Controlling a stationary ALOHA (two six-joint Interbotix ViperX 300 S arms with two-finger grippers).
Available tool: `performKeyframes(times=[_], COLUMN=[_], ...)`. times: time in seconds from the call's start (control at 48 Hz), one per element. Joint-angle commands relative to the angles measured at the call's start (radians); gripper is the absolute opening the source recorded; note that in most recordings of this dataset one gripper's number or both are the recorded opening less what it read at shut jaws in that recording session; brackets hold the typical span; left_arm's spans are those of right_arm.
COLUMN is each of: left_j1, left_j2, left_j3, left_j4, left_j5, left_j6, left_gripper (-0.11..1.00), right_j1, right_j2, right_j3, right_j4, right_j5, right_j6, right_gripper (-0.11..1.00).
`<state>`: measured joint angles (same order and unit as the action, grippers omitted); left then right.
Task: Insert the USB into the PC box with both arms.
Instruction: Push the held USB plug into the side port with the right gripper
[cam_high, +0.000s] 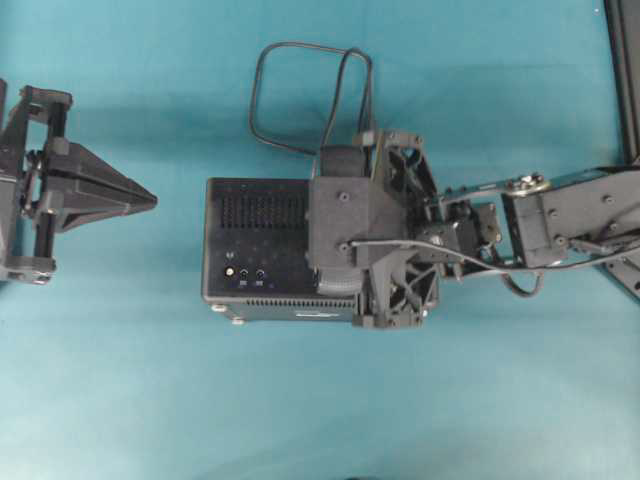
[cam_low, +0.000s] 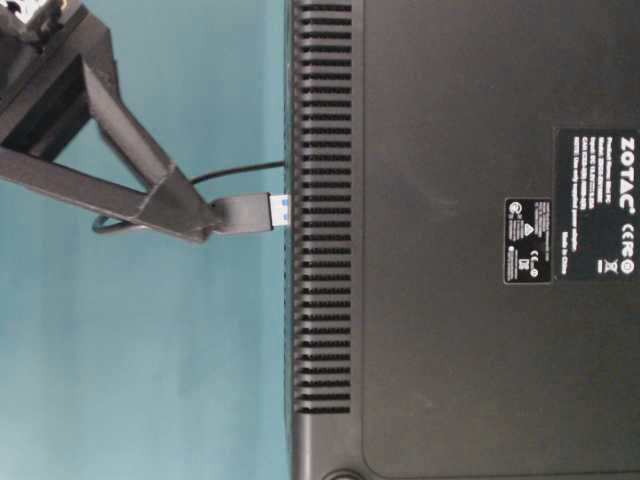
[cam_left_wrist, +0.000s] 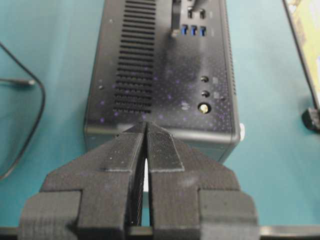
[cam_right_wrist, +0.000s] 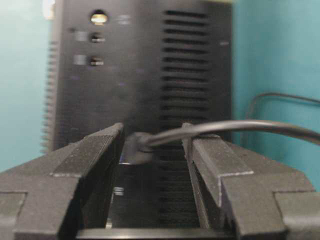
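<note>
Right end effector (cam_right_wrist: 152, 145) hangs over the right part of the box (cam_high: 255, 235), fingers (cam_right_wrist: 95, 150) spread apart on either side of the plug (cam_right_wrist: 135, 147) with a gap on each side, so it grips nothing. From the table-level view the plug (cam_low: 250, 212) sits with its blue-tipped end at the box's slotted face (cam_low: 320, 200), a fingertip (cam_low: 185, 205) touching its rear end. Whether the plug is fully seated cannot be told. From the plug the cable (cam_high: 300, 95) runs off the box and lies in a loop on the teal bench (cam_high: 120, 380) just beyond the box's far edge in the overhead view.

Left end effector (cam_high: 150, 200) sits well to the left of the box, apart from it, pointing at the box's near end. Its fingers (cam_left_wrist: 125, 150) are pressed together with only a thin slit between them, and nothing is held.

Box top shows a vent grille (cam_left_wrist: 132, 55), three blue ports (cam_left_wrist: 192, 31) and small round sockets (cam_left_wrist: 204, 86).
</note>
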<state>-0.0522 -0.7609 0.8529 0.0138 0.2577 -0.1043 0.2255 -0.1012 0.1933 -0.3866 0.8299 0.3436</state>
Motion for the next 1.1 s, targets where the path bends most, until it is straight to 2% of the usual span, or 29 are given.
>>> performKeyframes(times=[0.0, 0.208, 0.291, 0.52, 0.666, 0.812, 0.958, 1.082], left_j1=[-0.003, -0.003, -0.002, -0.002, -0.002, -0.003, -0.002, -0.002], left_j2=[-0.003, 0.002, 0.002, 0.0, -0.006, -0.005, -0.003, -0.002], left_j3=[-0.02, -0.02, -0.017, -0.015, -0.014, -0.012, -0.012, -0.011], left_j4=[0.002, 0.002, 0.002, 0.002, 0.002, 0.002, 0.002, 0.003], left_j5=[-0.009, -0.009, -0.009, -0.009, -0.009, -0.009, -0.009, -0.009], left_j6=[-0.002, -0.002, -0.002, -0.002, -0.005, -0.005, -0.003, -0.005], left_gripper=[0.0, 0.0, 0.0, 0.0, 0.0, 0.0, 0.0, 0.0], right_j1=[0.005, 0.005, 0.005, 0.011, 0.014, 0.017, 0.021, 0.014], right_j2=[-0.037, -0.041, -0.043, -0.043, -0.046, -0.057, -0.057, -0.054], right_j3=[-0.028, -0.02, -0.014, 0.018, 0.044, 0.075, 0.095, 0.101], right_j4=[-0.012, -0.012, -0.012, 0.009, 0.025, 0.023, 0.023, 0.003], right_j5=[0.0, -0.002, -0.009, -0.066, -0.086, -0.092, -0.104, -0.104], right_j6=[0.012, 0.014, 0.015, 0.02, 0.067, 0.123, 0.135, 0.135], right_gripper=[0.56, 0.54, 0.49, 0.21, 0.1, 0.09, 0.09, 0.09])
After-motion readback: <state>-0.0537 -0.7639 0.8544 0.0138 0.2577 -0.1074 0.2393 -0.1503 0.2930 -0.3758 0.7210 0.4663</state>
